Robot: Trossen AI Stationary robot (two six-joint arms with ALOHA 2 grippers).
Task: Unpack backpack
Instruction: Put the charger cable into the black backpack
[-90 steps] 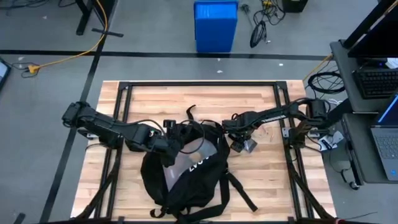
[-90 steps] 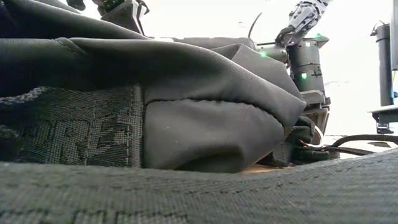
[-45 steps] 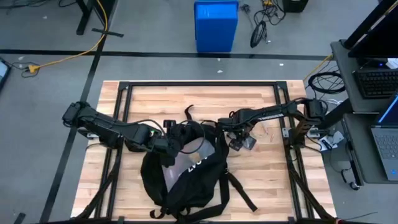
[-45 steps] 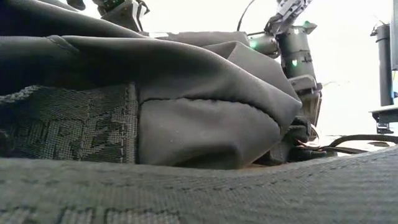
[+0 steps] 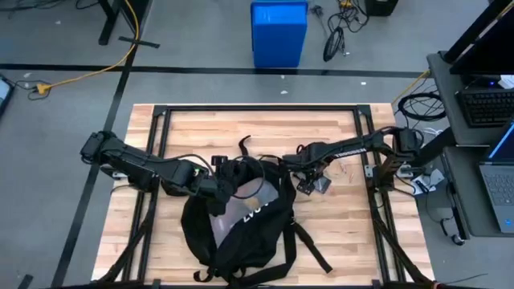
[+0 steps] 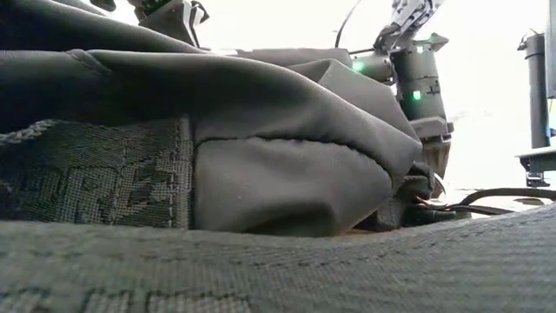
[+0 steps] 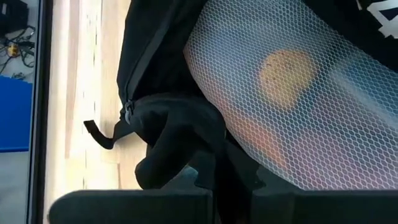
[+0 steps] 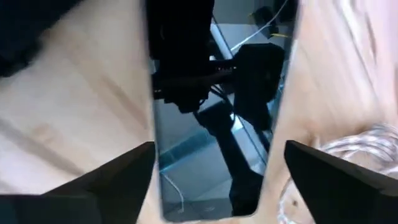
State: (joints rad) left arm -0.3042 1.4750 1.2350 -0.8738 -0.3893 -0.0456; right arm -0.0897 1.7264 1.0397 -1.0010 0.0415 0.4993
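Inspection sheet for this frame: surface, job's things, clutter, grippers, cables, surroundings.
Surface: wooden table in a black frame.
Job's things: backpack lies at the near middle; white mesh pouch with orange shapes inside shows at its mouth.
Clutter: flat reflective item on the wood beside the backpack; coiled white cord next to it.
Grippers: left gripper at the backpack's mouth, shut on black fabric; right gripper open over the reflective item.
Cables: yellow cable on the floor.
Surroundings: blue bin, laptop on a side desk.
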